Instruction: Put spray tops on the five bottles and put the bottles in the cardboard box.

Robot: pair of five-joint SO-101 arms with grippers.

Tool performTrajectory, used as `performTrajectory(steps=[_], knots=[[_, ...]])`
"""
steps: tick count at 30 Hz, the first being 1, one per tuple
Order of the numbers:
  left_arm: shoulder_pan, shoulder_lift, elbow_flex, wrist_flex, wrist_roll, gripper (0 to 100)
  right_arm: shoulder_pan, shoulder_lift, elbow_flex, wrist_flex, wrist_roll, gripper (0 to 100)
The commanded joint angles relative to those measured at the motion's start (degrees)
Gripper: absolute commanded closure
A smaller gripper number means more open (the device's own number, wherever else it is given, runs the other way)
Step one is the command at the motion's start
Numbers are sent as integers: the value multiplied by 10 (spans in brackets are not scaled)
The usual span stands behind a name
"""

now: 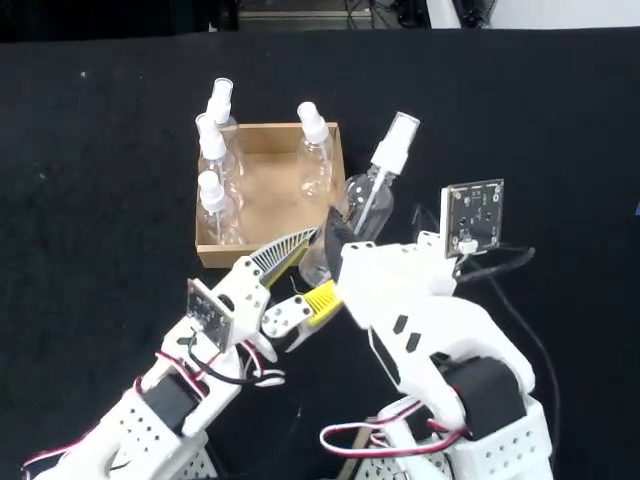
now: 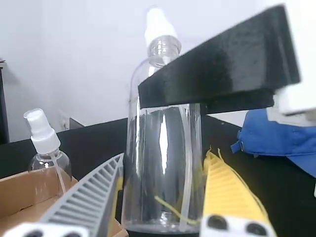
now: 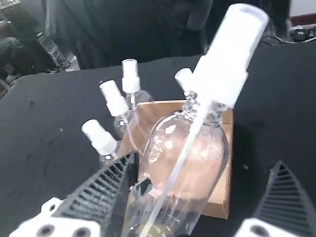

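**Fifth bottle held beside the box**

Nearest: left gripper (image 2: 165,163), pinching the fifth bottle (image 2: 163,123) low on its body, grey and yellow fingers pressed against either wall. Noted right gripper (image 3: 205,163) spread wide around the same bottle higher up, one black finger close to it, the other well off. Saw a spray top (image 1: 395,145) seated on its neck. Placed this bottle just outside the cardboard box (image 1: 270,195), tilted, beside one side wall.

Counted five bottles, five spray tops, one box. Found four capped bottles (image 1: 212,195) standing inside the box: three along one side, one at the opposite side. Judged capping complete; remaining, apparently, only setting the fifth inside.
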Motion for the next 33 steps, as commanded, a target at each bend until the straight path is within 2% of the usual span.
performTrajectory(steps=[1,7,16,29,33], knots=[[-5,-61,8,36,0,827,-49,5,-34,3,36,632],[-8,-109,6,77,0,826,-70,5,-34,-20,54,632],[-42,-120,5,74,0,823,-72,54,-103,-17,53,632],[-44,-120,5,76,0,827,-70,65,-133,-34,52,632],[-44,-120,5,74,0,827,-70,65,-136,-35,9,632]])
